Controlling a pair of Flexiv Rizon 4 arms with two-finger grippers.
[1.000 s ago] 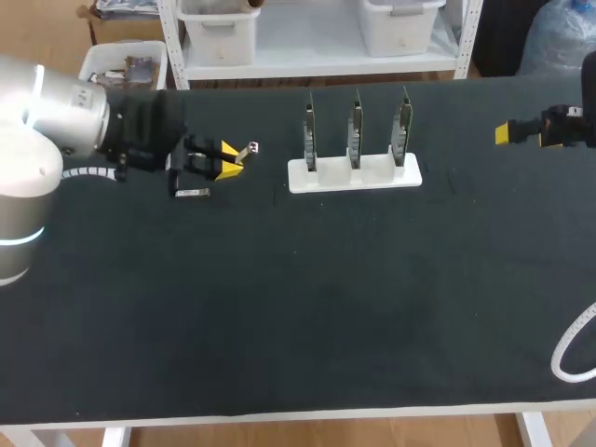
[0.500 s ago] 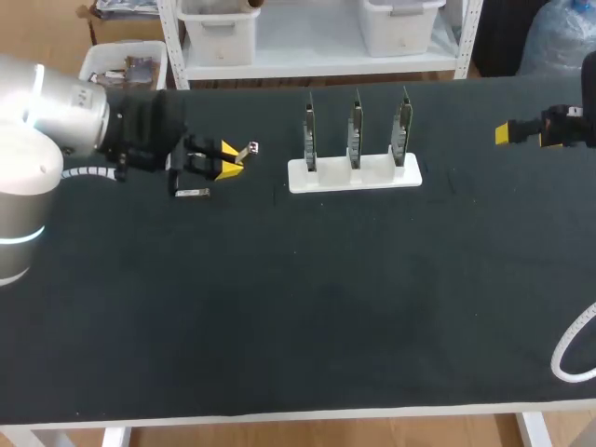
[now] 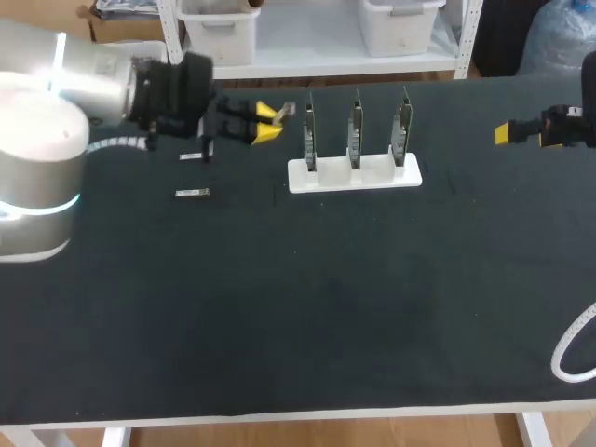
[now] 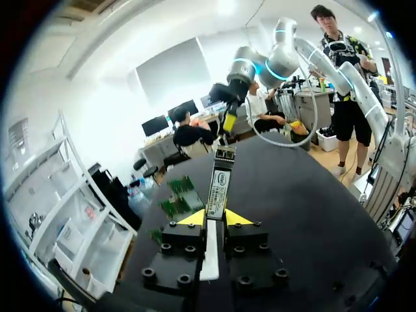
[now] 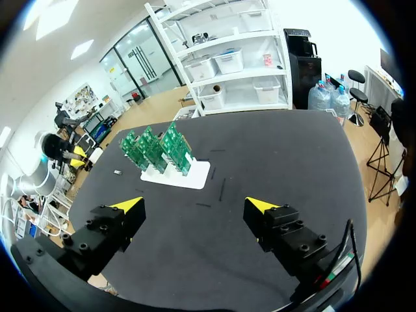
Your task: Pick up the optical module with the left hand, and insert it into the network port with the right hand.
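My left gripper hangs above the table's back left, just left of the boards, and is shut on a slim silver optical module. In the left wrist view the module sticks straight out from between the yellow fingertips of the left gripper. Three upright green circuit boards with the network ports stand in a white holder. My right gripper waits at the far right edge, wide open. From the right wrist, the right gripper has nothing between its fingers and the boards lie far ahead.
Two more small silver modules lie on the dark mat left of the holder, one under my left arm and one nearer the front. A white cable loop hangs over the front right edge.
My left arm has risen and swung right and back, carrying the module from near the spare modules up close to the leftmost board. The right arm has not moved.
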